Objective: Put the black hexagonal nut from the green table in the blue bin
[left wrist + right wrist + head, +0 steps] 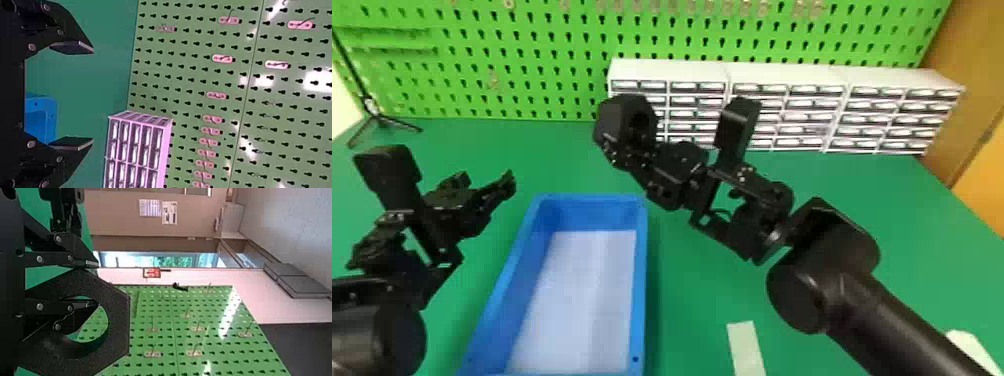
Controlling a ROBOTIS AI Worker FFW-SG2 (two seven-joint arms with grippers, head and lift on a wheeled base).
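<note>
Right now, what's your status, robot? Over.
Left gripper open, empty. Right gripper clamped on black nut, raised off green table. Blue bin looks empty, nothing seen blocking its opening.

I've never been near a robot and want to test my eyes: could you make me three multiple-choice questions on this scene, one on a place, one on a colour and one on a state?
1. Where is the black hexagonal nut?
A. In the blue bin
B. In the right claw
C. On top of the white drawer units

2. What colour is the pegboard?
A. Green
B. Orange
C. Black

3. How is the left claw?
A. Shut, with nothing in it
B. Shut on a drawer
C. Open, with nothing in it

Right letters:
1. B: the right wrist view shows one side of the nut between that claw's fingers.
2. A: it rises green behind the work area in the head view.
3. C: the left wrist view shows its two fingers wide apart, with nothing held between them.
</note>
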